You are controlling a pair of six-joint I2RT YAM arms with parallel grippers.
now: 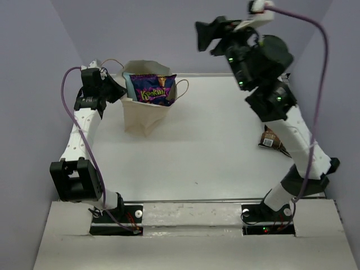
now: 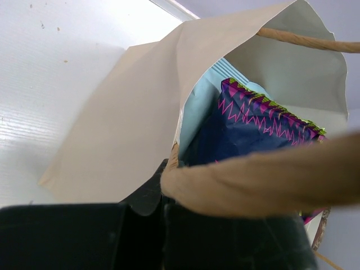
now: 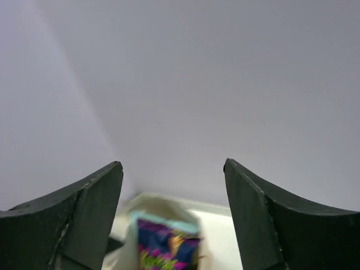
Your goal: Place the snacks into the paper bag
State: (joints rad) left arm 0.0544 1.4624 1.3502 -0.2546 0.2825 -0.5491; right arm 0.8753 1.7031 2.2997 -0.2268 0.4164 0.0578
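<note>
Gaping wide and empty, the right gripper [image 3: 171,163] hangs high; the dark brown packet [image 1: 272,138] lies well below it, back toward its own base.

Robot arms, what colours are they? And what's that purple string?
The left arm and right arm are white tubes with black joints. The purple string is a cable; each arm has one. The right claw has two dark, pointy fingers.

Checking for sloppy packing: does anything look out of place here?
Yes. The purple packet sits inside the bag, but a brown packet lies on the table by the right arm.
</note>
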